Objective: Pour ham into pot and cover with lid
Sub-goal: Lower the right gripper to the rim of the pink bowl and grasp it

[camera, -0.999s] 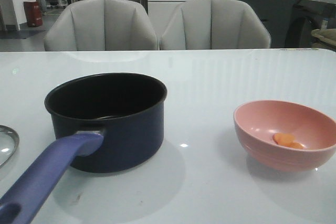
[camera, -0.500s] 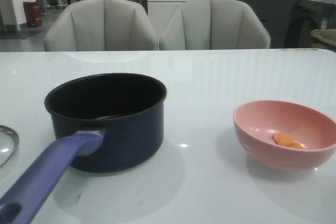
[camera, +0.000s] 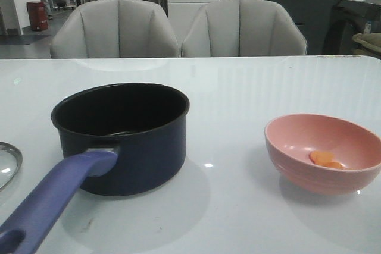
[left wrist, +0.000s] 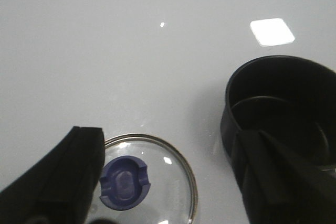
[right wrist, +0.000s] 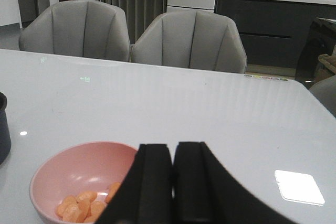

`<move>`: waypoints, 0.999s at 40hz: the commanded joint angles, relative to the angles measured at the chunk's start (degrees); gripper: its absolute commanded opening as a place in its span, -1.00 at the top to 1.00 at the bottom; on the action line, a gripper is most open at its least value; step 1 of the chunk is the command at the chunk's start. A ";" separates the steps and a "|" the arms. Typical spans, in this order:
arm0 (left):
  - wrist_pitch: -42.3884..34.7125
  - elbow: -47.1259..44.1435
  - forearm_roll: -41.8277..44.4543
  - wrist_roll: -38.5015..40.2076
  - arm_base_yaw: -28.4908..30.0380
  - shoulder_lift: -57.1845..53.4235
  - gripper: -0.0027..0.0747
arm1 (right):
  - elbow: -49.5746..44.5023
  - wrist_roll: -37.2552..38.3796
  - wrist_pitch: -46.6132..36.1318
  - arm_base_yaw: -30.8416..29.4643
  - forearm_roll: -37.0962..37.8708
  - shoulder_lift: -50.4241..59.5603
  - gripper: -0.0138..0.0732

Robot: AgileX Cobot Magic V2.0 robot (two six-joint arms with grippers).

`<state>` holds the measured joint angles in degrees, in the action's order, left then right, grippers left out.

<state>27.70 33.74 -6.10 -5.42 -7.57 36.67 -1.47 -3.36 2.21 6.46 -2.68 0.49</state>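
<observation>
A dark navy pot [camera: 122, 138] stands at left of centre in the front view on a glossy white surface [camera: 250, 87], its black inside open and bare, its long purple-blue handle [camera: 50, 203] running down to the lower left corner of the frame. The lid [camera: 7, 165] lies flat on the surface at the far left edge, apart from the pot, only a sliver of its metal rim and glass in sight. At lower right sits a pink bowl [camera: 324, 151], well apart from the pot, with the ham [camera: 326, 159], a few small orange slices, lying at its bottom. Two grey chairs [camera: 178, 27] stand behind the surface in the upper half of the frame.

The left wrist view shows the left hand [left wrist: 168, 182] spread wide, its dark fingers [left wrist: 63, 182] at the lower left and lower right of the frame. The glass lid [left wrist: 152, 182] lies between them at bottom centre, its blue-purple knob [left wrist: 125, 182] facing up, and the pot [left wrist: 283, 119] sits at right, partly behind one finger. Neither finger touches the knob.

In the right wrist view the right hand [right wrist: 173, 182] has its two black fingers [right wrist: 152, 187] pressed together at bottom centre, holding nothing. The pink bowl [right wrist: 79, 174] with the ham [right wrist: 84, 208] sits at lower left, partly hidden behind them.
</observation>
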 commanded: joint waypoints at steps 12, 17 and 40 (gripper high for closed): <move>-7.48 -9.47 -0.85 0.02 -4.75 -21.47 -0.42 | -0.58 -0.23 -4.71 0.07 0.80 1.15 0.34; -10.87 -13.36 -0.85 0.02 -5.45 -27.33 -0.42 | -0.58 -0.23 -4.71 0.07 0.80 1.15 0.34; -16.38 -16.66 -0.49 0.02 -5.45 -29.50 -0.42 | 7.94 1.67 -2.21 0.28 -1.99 -2.74 0.34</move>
<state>16.45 15.59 -6.20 -5.42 -12.62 6.58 0.85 -2.14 0.00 6.46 -4.14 0.24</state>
